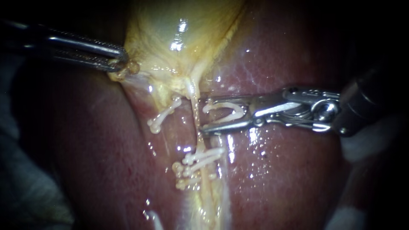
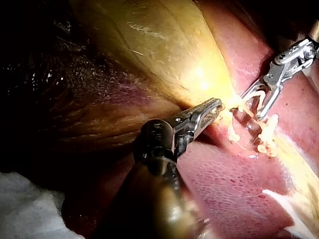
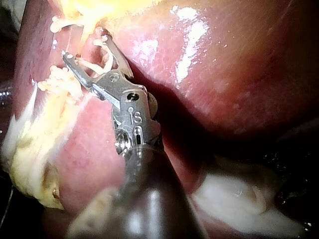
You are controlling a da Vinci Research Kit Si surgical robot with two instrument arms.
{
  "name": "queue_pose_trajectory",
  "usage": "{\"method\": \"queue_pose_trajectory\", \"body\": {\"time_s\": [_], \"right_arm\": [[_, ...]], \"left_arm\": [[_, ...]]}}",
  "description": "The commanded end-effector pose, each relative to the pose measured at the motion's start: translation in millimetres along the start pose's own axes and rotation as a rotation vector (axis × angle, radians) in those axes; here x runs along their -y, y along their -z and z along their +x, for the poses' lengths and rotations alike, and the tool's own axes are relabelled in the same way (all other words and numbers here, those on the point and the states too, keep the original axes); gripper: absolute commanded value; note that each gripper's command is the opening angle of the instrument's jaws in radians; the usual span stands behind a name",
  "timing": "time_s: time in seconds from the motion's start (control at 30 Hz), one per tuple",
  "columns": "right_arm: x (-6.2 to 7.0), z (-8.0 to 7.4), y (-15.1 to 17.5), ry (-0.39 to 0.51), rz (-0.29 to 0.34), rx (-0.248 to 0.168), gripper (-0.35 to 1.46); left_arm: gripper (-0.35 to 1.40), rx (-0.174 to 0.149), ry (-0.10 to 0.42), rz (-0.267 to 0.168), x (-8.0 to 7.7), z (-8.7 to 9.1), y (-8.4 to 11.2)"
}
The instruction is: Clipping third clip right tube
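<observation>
Reaching in across the liver (image 1: 289, 179), the right instrument (image 1: 201, 116) is holding its two jaws apart and gripping one open white clip (image 1: 226, 111) between them, a leg lying along each jaw. The jaw tips are just reaching the right tube (image 1: 195, 108), which is running crosswise ahead of them; whether the tube is lying inside the clip's mouth cannot be told. Beside the jaw farther from the gallbladder (image 1: 179, 25), a cluster of closed clips (image 1: 198, 162) is sitting on the same tube, at least two, the exact count unclear. A short bare stretch of tube is separating it from that jaw. One further clip (image 1: 164, 114) is lying beyond the tips, past the tube. The left instrument (image 1: 120, 64) is clenching its jaws on the gallbladder's edge, well apart from the right instrument, with bare liver lying open around the right shaft.
</observation>
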Motion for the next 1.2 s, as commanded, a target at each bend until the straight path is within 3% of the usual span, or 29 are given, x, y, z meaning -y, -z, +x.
{"method": "queue_pose_trajectory", "body": {"time_s": [0.03, 0.23, 0.43, 0.6, 0.83, 1.2], "right_arm": [[0.0, 0.1, -0.3, -0.002, 0.008, -0.007, 0.49], [0.8, 0.7, -2.1, -0.045, 0.077, -0.048, 0.49], [2.4, 1.3, -2.2, -0.091, 0.147, -0.096, 0.49], [3.1, 2.3, -1.9, -0.121, 0.182, -0.143, 0.46], [2.9, 2.6, -1.5, -0.14, 0.188, -0.147, 0.35], [2.9, 2.5, -1.4, -0.152, 0.189, -0.146, -0.04]], "left_arm": [[-0.35, 0.0, 0.0, 0.0, 0.0, 0.0, 0.0], [-0.35, 0.0, 0.0, 0.001, 0.0, 0.0, 0.0], [-0.35, 0.0, 0.0, 0.001, 0.0, 0.0, 0.0], [-0.35, 0.0, 0.0, 0.001, 0.0, 0.0, 0.0], [-0.35, 0.0, 0.0, 0.001, -0.1, 0.0, 0.0], [-0.35, -0.001, 0.0, 0.002, -0.1, 0.0, -0.1]]}}
